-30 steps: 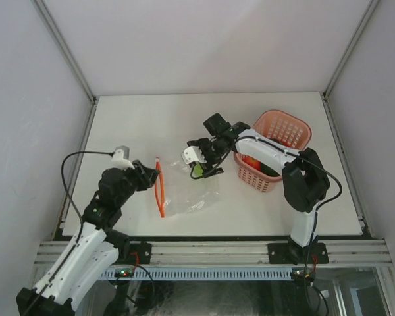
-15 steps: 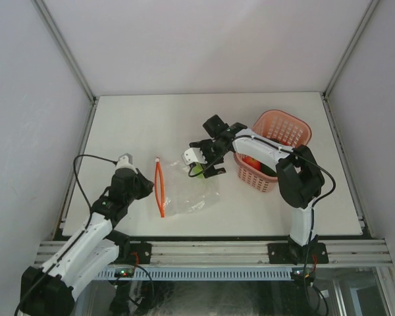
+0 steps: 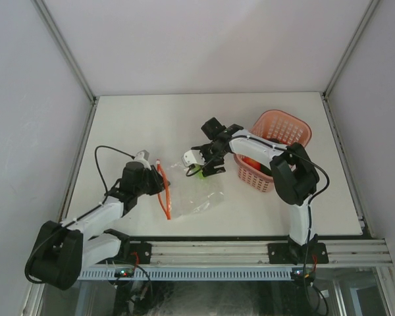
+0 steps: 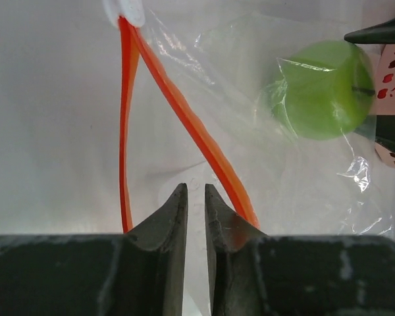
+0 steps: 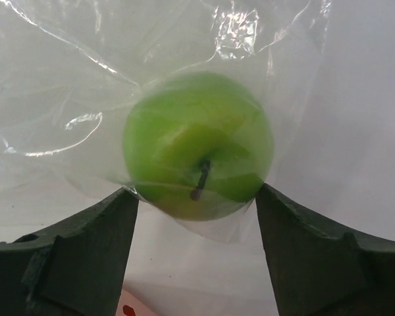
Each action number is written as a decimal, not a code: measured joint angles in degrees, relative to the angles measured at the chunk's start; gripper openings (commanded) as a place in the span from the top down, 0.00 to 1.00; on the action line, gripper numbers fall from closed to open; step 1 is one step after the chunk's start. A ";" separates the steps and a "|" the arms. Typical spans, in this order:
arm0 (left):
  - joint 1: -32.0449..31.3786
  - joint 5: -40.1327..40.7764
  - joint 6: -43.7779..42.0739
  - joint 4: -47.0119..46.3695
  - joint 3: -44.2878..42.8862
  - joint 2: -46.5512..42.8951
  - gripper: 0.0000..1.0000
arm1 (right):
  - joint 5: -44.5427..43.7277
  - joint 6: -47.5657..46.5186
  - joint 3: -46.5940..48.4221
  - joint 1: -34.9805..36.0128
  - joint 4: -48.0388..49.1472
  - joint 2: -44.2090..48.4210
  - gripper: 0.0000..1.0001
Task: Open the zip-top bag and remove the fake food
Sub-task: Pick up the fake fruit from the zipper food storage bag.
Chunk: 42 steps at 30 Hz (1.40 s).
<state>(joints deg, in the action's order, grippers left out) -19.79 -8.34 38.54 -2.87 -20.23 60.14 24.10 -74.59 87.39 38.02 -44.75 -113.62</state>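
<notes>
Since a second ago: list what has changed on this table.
The left gripper swung right to the orange zip strip of the bag and narrowed its jaws there. The right gripper, barely shifted, began closing on either side of the green apple inside the bag. The bag and the pink basket stayed put.

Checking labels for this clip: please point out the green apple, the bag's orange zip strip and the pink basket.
green apple (image 5: 197, 148): right wrist view, middle of the fruit, inside the bag.
orange zip strip (image 4: 191, 127): left wrist view, midway along the right band.
pink basket (image 3: 253, 174): top view, near lattice wall.
</notes>
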 measured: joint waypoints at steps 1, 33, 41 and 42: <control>0.04 -0.68 -0.11 -1.03 0.00 1.33 0.80 | -0.13 0.07 0.11 0.00 0.02 -0.48 0.37; 0.31 -17.44 -1.05 -21.18 3.63 10.67 0.45 | 11.93 -1.88 -3.80 0.87 1.49 3.34 0.38; -3.06 -16.96 -4.96 -24.50 3.63 12.02 0.37 | 12.02 -1.77 -3.93 2.10 2.19 2.49 0.63; -4.02 -16.39 -5.51 -24.79 3.63 12.44 0.37 | 12.09 -1.77 -4.02 2.14 2.16 2.47 0.69</control>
<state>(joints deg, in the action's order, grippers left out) -23.81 -24.73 33.04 -27.66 -16.60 72.58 36.18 -76.36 83.37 40.16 -42.59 -111.15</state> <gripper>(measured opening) 0.614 0.427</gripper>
